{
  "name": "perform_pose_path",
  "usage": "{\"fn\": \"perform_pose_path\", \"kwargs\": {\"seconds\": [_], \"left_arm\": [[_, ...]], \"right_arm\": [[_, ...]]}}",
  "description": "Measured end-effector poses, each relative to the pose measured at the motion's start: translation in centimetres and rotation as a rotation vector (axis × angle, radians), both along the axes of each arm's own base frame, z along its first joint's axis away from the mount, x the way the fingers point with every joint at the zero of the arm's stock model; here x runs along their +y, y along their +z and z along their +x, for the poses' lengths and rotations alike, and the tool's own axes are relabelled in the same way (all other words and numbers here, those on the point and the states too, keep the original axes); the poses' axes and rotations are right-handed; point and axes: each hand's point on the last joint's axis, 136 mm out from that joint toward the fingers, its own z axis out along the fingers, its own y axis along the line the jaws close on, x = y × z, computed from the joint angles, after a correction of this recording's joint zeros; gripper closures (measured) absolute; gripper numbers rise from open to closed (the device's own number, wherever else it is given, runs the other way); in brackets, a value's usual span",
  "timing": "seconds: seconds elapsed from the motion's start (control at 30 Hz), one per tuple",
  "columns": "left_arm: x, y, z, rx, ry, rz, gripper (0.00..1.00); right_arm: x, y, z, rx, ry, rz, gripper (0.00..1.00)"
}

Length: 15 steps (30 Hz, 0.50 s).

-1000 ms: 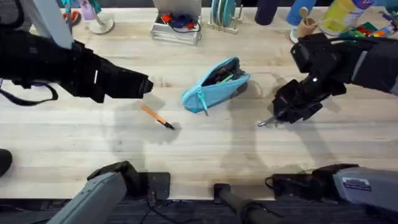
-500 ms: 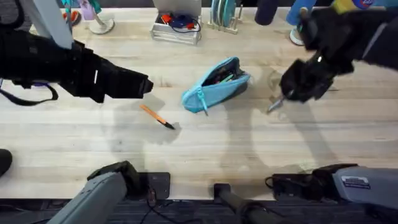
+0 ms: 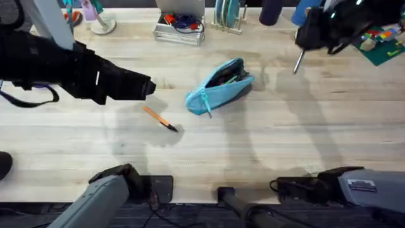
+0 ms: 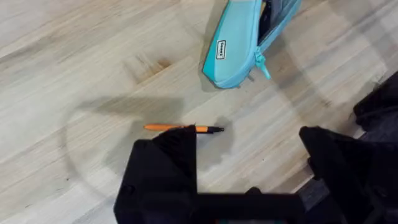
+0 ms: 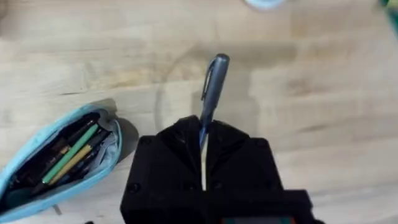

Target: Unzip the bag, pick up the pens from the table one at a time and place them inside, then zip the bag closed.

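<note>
The light blue bag [image 3: 219, 87] lies unzipped in the middle of the table [image 3: 253, 145], with several pens showing in its dark opening [image 5: 68, 155]. An orange pen [image 3: 159, 119] with a black tip lies on the wood to the bag's left, also seen in the left wrist view [image 4: 183, 128]. My left gripper [image 3: 149, 87] hovers open, left of the bag and above the orange pen. High at the back right, my right gripper [image 3: 305, 43] is shut on the silver-grey pen [image 3: 297, 62], which sticks out past the fingers [image 5: 213, 87].
Along the table's far edge stand a wire tray [image 3: 180, 26], a plate rack [image 3: 228, 16], a dark bottle [image 3: 271, 11], a wooden cup [image 3: 311, 25] and coloured items [image 3: 380, 38]. Bare wood stretches in front of the bag.
My right gripper lifted the silver-grey pen off the table and carried it up and toward the back right. The left arm, orange pen and bag stayed still.
</note>
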Motion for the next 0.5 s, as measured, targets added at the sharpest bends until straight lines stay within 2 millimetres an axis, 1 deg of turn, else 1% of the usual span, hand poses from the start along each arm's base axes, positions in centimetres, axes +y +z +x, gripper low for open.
{"fn": "perform_pose_path", "kwargs": {"seconds": [0.1, 0.23, 0.33, 0.5], "left_arm": [[0.0, 0.0, 0.0, 0.000, 0.000, 0.000, 0.005], [0.0, 0.0, 0.0, 0.000, 0.000, 0.000, 0.006], [0.0, 0.0, 0.0, -0.001, 0.000, 0.000, 0.006], [0.0, 0.0, 0.1, -0.004, 0.000, 0.001, 0.006]], "right_arm": [[0.2, 2.2, 1.0, -0.045, 0.091, -0.043, 0.969], [0.4, 3.9, 1.9, -0.080, 0.231, -0.118, 0.969], [1.2, 4.1, 2.2, -0.076, 0.411, -0.177, 0.969], [3.6, 4.1, 2.1, -0.086, 0.768, -0.242, 0.969]]}}
